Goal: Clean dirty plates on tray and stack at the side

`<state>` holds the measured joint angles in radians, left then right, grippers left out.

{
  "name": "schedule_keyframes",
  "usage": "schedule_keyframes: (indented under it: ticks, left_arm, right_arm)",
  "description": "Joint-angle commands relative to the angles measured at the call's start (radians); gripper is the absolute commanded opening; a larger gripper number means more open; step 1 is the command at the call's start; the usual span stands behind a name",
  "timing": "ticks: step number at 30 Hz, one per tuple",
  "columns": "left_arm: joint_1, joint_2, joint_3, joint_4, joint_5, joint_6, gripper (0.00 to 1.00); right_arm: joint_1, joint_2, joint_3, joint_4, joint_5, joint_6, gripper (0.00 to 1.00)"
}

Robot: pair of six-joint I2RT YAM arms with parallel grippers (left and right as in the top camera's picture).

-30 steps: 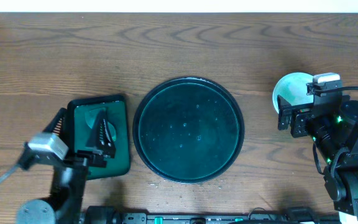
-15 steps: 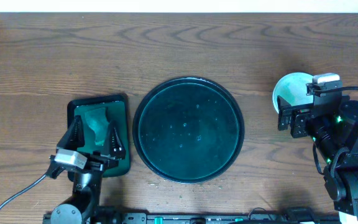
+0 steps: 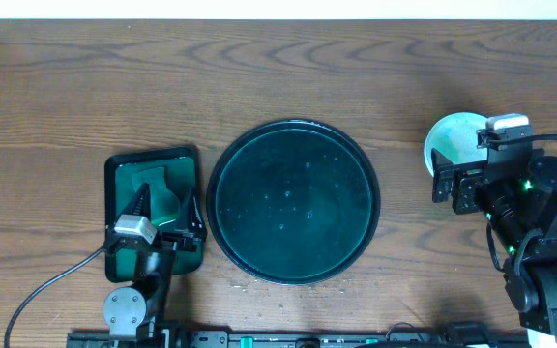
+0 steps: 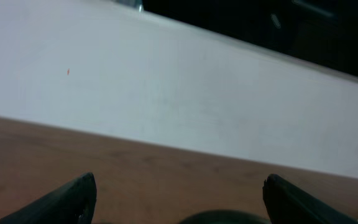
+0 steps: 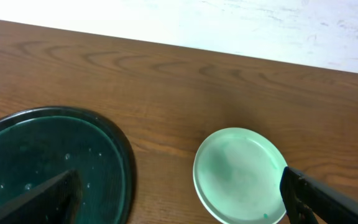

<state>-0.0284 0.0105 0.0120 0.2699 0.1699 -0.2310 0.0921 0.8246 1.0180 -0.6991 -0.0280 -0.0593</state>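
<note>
- From above: big round tray (image 3: 293, 201) in the middle of the brown table (image 3: 288, 77), dark green, with tiny light specks on its floor.
- Just left of it, almost touching: small tray (image 3: 153, 157) with a green lump (image 3: 161, 188) inside.
- Over the small tray: left gripper (image 3: 167, 208), fingers spread wide, one on each side of the lump. Cannot tell if touching it.
- Far right, well apart from the round tray: pale plate (image 3: 453, 135) on the table, partly hidden under the right arm (image 3: 520, 203). Cannot tell how many stacked there.
- From the left wrist: two dark fingers (image 4: 73, 199) at the bottom corners, spread far apart.
- Ahead of them: brown table, then a white wall (image 4: 166, 93). At the very bottom, a dark round edge, too little to tell what.
- From the right wrist: right gripper (image 5: 179, 186), fingers spread wide at the bottom corners.
- Between those fingers: pale green plate (image 5: 238, 174), flat on the table, its right edge behind the right finger.
- On the left of this view: part of the round tray, near the plate but apart from it, with bare wood between.
</note>
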Motion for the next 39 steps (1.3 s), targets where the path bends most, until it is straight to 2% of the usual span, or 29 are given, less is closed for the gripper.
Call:
schedule_keyframes:
  ticks: [1, 16, 39]
  left_arm:
    - [-0.004, -0.009, -0.008, -0.051, -0.005, 0.010, 0.86]
    - [-0.004, -0.009, -0.008, -0.327, 0.003, 0.009, 0.86]
    - [-0.004, -0.006, -0.008, -0.326, 0.002, 0.010, 0.86]
  right_arm:
    - [0.007, 0.000, 0.002, -0.002, 0.004, -0.009, 0.99]
    - [0.007, 0.000, 0.002, -0.002, 0.004, -0.009, 0.99]
    - [0.007, 0.000, 0.002, -0.002, 0.004, -0.009, 0.99]
